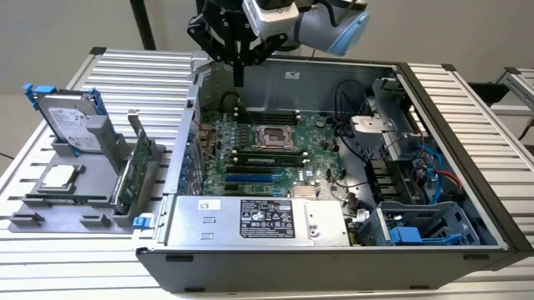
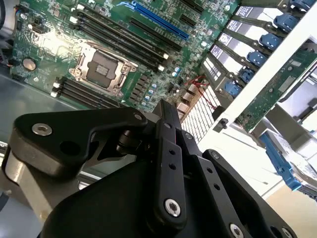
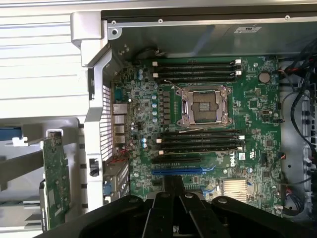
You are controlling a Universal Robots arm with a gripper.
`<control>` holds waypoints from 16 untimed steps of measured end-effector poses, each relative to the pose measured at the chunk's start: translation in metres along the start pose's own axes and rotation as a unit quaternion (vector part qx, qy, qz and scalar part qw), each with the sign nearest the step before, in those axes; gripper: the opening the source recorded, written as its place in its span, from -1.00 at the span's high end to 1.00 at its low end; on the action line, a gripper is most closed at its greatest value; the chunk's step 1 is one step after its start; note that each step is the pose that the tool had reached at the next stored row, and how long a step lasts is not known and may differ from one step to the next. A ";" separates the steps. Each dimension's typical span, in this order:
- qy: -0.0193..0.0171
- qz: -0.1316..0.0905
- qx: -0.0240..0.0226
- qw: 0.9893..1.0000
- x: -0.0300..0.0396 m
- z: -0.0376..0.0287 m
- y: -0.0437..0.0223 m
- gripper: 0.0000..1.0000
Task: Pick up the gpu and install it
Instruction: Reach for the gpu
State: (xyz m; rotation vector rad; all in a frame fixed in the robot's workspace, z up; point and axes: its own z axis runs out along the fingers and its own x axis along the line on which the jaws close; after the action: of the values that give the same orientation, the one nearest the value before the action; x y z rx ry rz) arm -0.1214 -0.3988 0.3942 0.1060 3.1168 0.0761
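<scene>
Hand [image 1: 239,75] above rear of open case [image 1: 334,267], fingers pressed together, holding nothing. Gpu [image 1: 136,165] upright in grey rack [image 1: 92,206] on bench [image 1: 467,106], just beside case, exterior view's left.

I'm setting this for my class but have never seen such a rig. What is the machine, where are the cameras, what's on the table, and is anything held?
It is one robot arm ending in a gripper, the black fingered part. The exterior view comes from a camera off the arm; both wrist views ride on the arm, looking past the gripper. On the slatted table lies an open computer case, its motherboard showing. At the exterior view's left, a grey holder carries a hard drive and the gpu, standing on edge. The gripper is shut, holds nothing, and hangs above the motherboard.
</scene>
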 end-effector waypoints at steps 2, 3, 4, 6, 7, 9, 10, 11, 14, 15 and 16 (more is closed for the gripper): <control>0.000 0.000 0.000 1.000 0.0000 0.0000 0.0000 1.00; 0.000 0.000 0.000 1.000 0.0001 0.0002 -0.0001 1.00; 0.000 0.000 0.000 1.000 0.0001 0.0002 -0.0001 1.00; 0.000 0.000 0.000 1.000 0.0006 0.0001 -0.0001 1.00; 0.000 0.000 0.000 1.000 0.0011 0.0000 -0.0001 1.00; 0.000 0.000 0.000 1.000 0.0026 0.0000 -0.0002 1.00; 0.000 0.000 0.000 1.000 0.0034 -0.0001 -0.0003 1.00; 0.000 0.000 0.000 1.000 0.0044 -0.0001 -0.0003 1.00; 0.000 0.000 -0.001 1.000 0.0070 -0.0002 -0.0005 1.00; 0.000 0.000 -0.001 1.000 0.0079 -0.0002 -0.0006 1.00; 0.000 0.000 -0.001 1.000 0.0088 -0.0002 -0.0006 1.00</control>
State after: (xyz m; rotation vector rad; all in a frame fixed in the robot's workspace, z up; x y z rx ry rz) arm -0.1302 -0.3988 0.3942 0.1061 3.1167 0.0791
